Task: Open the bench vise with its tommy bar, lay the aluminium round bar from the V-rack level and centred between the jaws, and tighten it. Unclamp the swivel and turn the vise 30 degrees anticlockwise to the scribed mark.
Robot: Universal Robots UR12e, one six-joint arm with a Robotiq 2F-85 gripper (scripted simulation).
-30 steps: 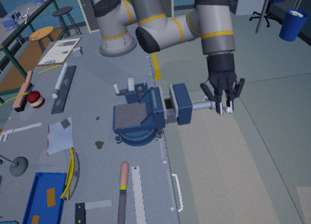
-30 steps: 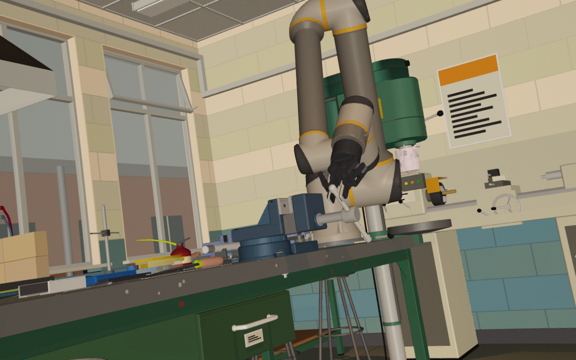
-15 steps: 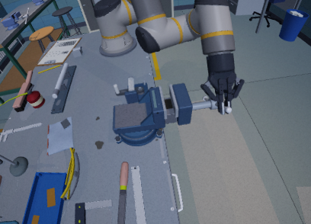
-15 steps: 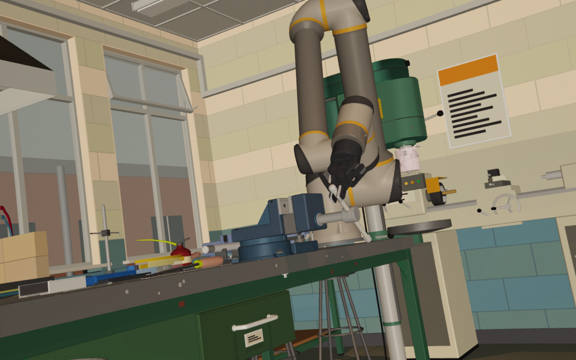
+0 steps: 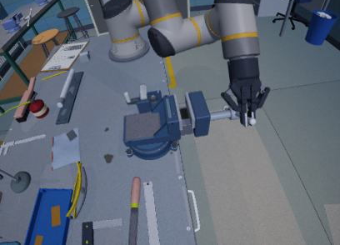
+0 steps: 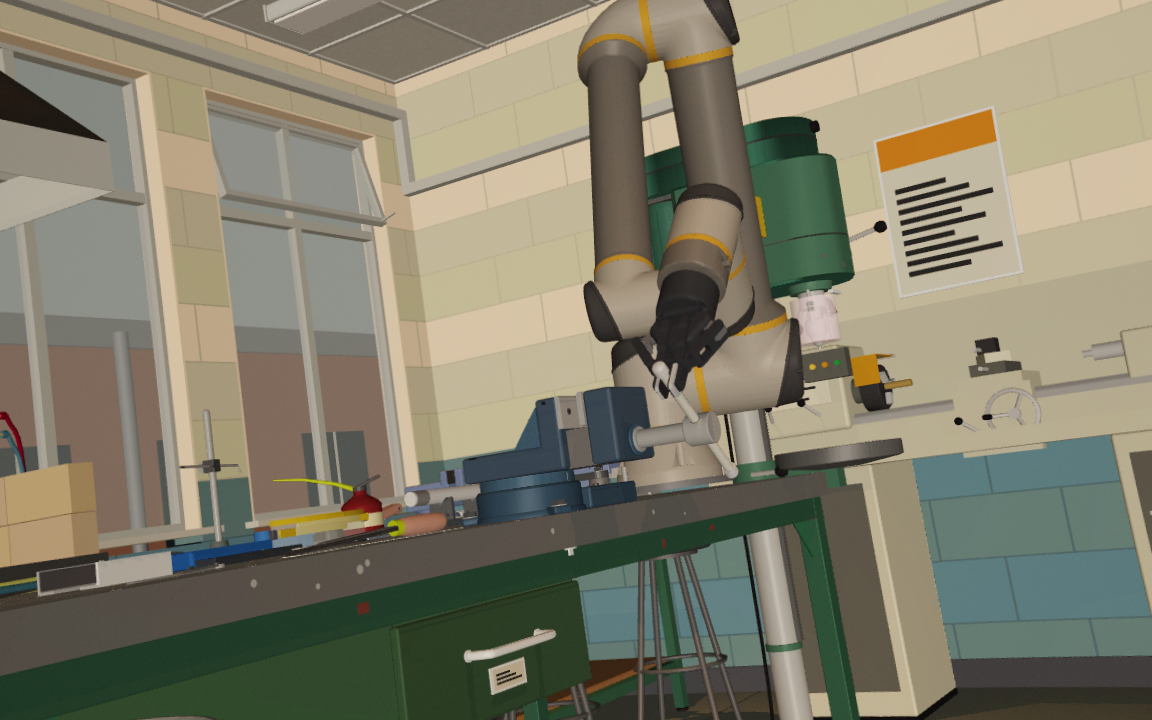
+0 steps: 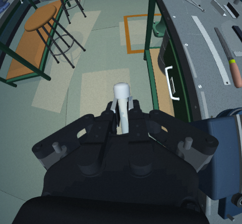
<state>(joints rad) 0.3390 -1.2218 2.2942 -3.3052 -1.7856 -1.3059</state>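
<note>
At the bench's front edge the blue bench vise (image 5: 160, 123) (image 6: 563, 448) sits on its round swivel base, its moving jaw (image 5: 197, 113) drawn out a short way past the edge. Its screw ends in a pale tommy bar (image 5: 248, 115) (image 6: 683, 403) (image 7: 122, 103) that stands tilted, upper end ball uppermost. The aluminium round bar (image 5: 66, 88) lies in the dark V-rack (image 5: 71, 96) far left on the bench. My gripper (image 5: 248, 112) (image 6: 672, 376) (image 7: 122, 113) hangs beyond the bench edge over the floor, closed around the upper part of the tommy bar just below its end ball.
The bench's front edge with a drawer handle (image 7: 170, 83) runs just beside the gripper. A file with a wooden handle (image 5: 134, 206), a steel rule (image 5: 151, 211), a blue tray (image 5: 46, 217) and a red can (image 5: 38, 108) lie on the bench. Stools (image 7: 48, 32) stand on the floor.
</note>
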